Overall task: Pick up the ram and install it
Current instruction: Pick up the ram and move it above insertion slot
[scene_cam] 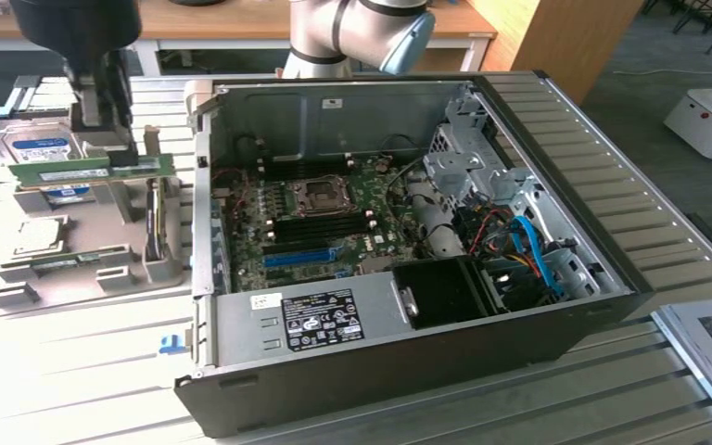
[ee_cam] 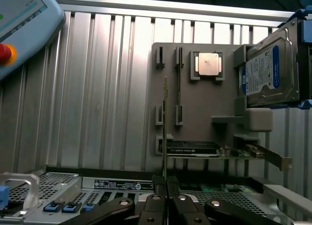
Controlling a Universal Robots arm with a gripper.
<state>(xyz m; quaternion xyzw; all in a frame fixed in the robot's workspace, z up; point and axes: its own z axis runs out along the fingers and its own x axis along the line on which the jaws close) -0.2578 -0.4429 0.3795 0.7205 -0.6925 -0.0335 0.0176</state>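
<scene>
The ram (scene_cam: 84, 171) is a long green stick with a white label. It is held level above the grey parts holder (scene_cam: 96, 269) at the exterior view's left. My gripper (scene_cam: 103, 139) is shut on its upper edge. In the wrist view the ram (ee_cam: 165, 122) is edge-on, a thin line running out from between the black fingers (ee_cam: 157, 201) of the gripper (ee_cam: 165, 188), over the holder (ee_cam: 195, 117). The open computer case (scene_cam: 393, 232) stands to the exterior view's right of the holder, with the motherboard (scene_cam: 319, 222) exposed.
The holder carries a CPU (ee_cam: 208, 64), a hard drive (ee_cam: 268, 73), a graphics card (ee_cam: 195, 148) and another thin stick (ee_cam: 179, 83) upright in a slot. A blue slot (scene_cam: 297, 255) lies on the motherboard. A teach pendant (ee_cam: 19, 25) lies on the slatted table.
</scene>
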